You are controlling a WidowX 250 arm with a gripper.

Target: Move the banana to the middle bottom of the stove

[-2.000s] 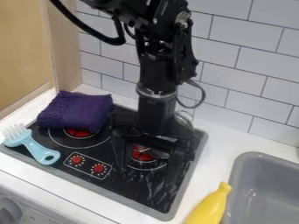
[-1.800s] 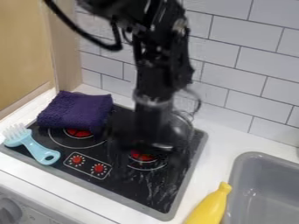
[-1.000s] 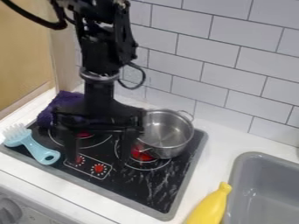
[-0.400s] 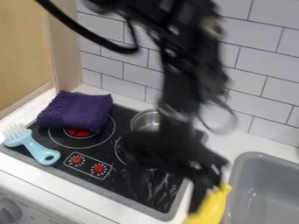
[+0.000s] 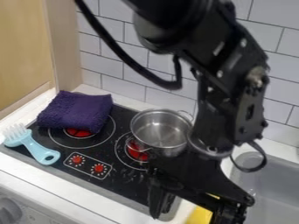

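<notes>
The black gripper [image 5: 191, 211] hangs open at the front right of the stove, one finger over the stove's front right corner and the other further right, near the sink. Between and behind its fingers shows part of the yellow banana [image 5: 199, 216], lying on the white counter right of the stove; the gripper covers its upper end. The black stove [image 5: 125, 186] has its middle bottom part, right of the two red knobs, in sight.
A metal pot [image 5: 161, 131] stands on the stove's right rear. The purple cloth [image 5: 76, 110] lies at the rear left, and a light blue brush [image 5: 36, 146] at the left edge. The grey sink [image 5: 265, 175] lies right, partly behind the arm.
From over the stove's left part, the gripper has swung right and toward the front, and now hangs by the banana. The pot is in fuller view. The banana looks unmoved.
</notes>
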